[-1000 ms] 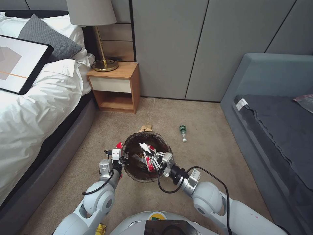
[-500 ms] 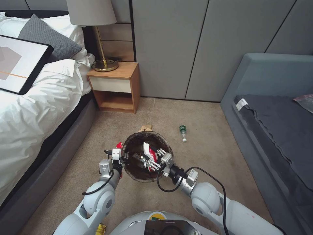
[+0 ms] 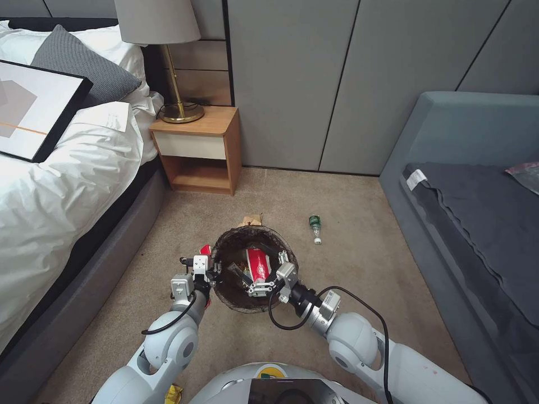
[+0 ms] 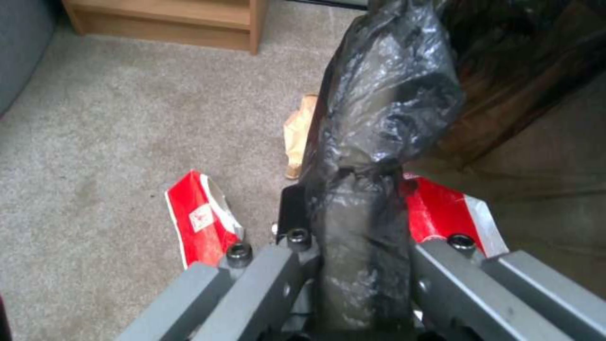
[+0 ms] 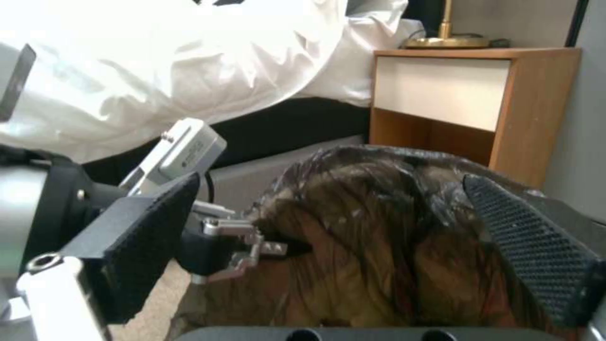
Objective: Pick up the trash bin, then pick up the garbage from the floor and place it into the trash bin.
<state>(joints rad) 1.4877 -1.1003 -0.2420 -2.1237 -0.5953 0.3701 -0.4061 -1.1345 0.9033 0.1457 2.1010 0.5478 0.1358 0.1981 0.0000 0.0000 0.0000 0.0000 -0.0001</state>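
Bedroom carpet (image 3: pixel 359 269) | my left gripper (image 3: pixel 209 273) pinching trash bin (image 3: pixel 236 297) rim | right gripper (image 3: pixel 264 286) spread over it, wrapper (image 3: pixel 258 265) inside | next: green bottle (image 3: pixel 315 228)

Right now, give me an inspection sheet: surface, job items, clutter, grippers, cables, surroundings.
Surface: beige carpet, littered between the beds.
Bin: lined bin held off to the robot's front; a red-and-white wrapper lies inside.
Garbage on floor: green bottle past the bin to the right; brown paper bag behind the bin; red wrapper under the left gripper; yellow wrapper by the base.
Clutter: nothing seen.
Left gripper: shut on the bin's lined rim.
Right gripper: open over the bin's mouth, holding nothing.
Cables: black cable loops off the right wrist, clear of the bin.
Surroundings: bed left, nightstand with lamp, grey sofa right.
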